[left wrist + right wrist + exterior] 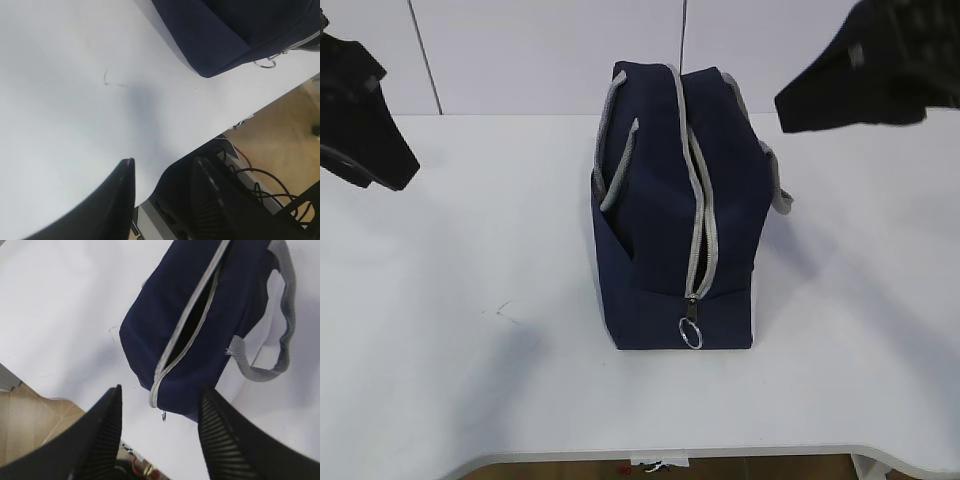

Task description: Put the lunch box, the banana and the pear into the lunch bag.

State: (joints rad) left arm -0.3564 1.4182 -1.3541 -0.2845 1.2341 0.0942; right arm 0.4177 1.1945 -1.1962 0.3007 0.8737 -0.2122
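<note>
Exterior view: one lunch bag [660, 210], two hands

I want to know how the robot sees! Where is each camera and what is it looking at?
Exterior view: sits in front of the table, looking down at a slant at the lunch bag; both dark arms show in the upper corners.
Left wrist view: on the left arm, looking down at the table edge, the bag's corner and the floor; the left gripper shows, open.
Right wrist view: on the right arm, above the bag's partly open zipper; the right gripper shows, open.
All three share the bag's ring pull.
</note>
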